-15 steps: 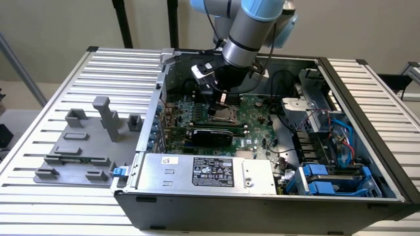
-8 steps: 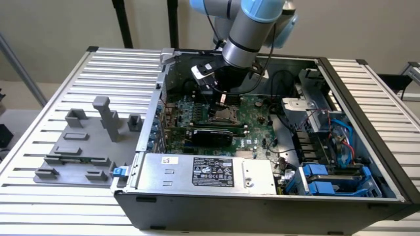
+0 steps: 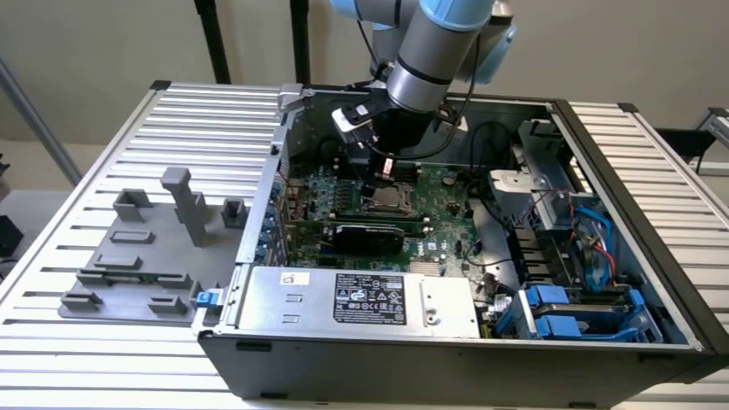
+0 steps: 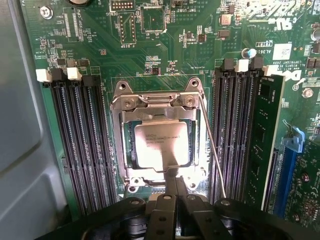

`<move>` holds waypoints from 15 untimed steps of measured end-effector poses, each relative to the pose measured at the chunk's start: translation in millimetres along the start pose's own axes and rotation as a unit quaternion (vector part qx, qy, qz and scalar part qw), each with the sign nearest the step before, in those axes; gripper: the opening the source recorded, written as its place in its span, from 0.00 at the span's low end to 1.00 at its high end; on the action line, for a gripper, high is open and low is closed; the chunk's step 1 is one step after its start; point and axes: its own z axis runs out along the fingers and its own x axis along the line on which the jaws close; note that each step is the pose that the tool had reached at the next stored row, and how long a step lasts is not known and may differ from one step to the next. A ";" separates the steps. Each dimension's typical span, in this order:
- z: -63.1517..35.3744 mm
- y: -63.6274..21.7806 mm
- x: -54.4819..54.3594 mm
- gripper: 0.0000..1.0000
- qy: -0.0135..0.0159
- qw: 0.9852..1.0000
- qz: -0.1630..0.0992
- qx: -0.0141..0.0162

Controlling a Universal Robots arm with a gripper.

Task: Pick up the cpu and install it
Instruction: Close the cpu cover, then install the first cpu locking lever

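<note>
1. Gripper: pincer closed, its two fingers pressed together to a narrow tip over the near edge of the cpu; whether the tip touches the chip cannot be told.
2. The cpu lies flat within the metal socket frame on the motherboard, shiny top upward, between two banks of memory slots; a thin lever rod runs along one side of the frame.
3. Step in hand, as judged: seating the chip in the socket; done well, it calls for the chip to stay level and square to the frame, with all four edges inside the opening; any contact should be light and straight down, since a tilted or sliding chip could probably harm the contacts beneath; the tip should keep off the lever rod.
4. The wrist view supplies the fit: chip edges against frame, frame screws, and a memory module standing beside the far slots.
5. The exterior view supplies the setting: the arm reaching steeply down into the open computer case on a slatted table; the power supply at the case's near wall; a grey fixture on the exterior view's left, well apart from the gripper.
</note>
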 end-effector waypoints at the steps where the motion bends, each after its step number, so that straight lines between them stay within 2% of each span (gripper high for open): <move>1: 0.0 0.0 0.0 0.11 0.000 1.000 0.000 0.000; 15: -0.2 -0.6 -0.3 0.11 0.000 1.000 0.000 0.000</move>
